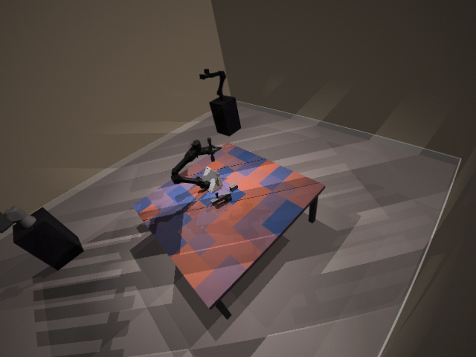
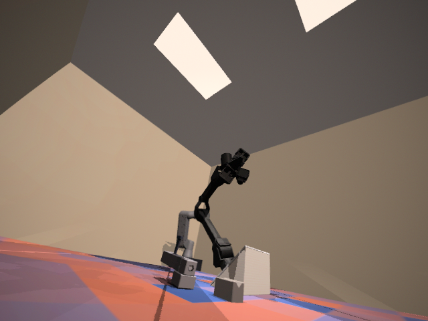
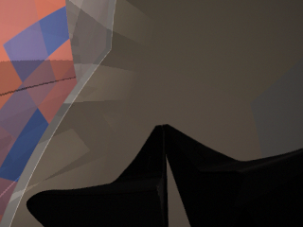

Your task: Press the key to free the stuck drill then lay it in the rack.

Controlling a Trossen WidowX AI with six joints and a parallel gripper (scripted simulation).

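Note:
My gripper (image 1: 219,147) (image 3: 162,130) is shut with nothing between its fingertips, raised high above the table and away from the parts. A long grey block (image 1: 224,198) (image 2: 171,259) lies on a grey base block (image 2: 183,281), with a round opening or end in its near face. A thin dark upright pin (image 2: 178,243), apparently the key, stands at the long block. I cannot clearly make out the drill. A pale sloped stand (image 1: 213,178) (image 2: 256,271), perhaps the rack, stands near the arm's base. None of these shows in the wrist view.
A small separate grey block (image 1: 233,187) (image 2: 228,289) lies in front of the pale stand. The patchwork table (image 1: 215,284) carries these parts. Another dark arm (image 1: 222,82) on a black pedestal (image 1: 225,116) and a second black pedestal (image 1: 47,239) stand off the table.

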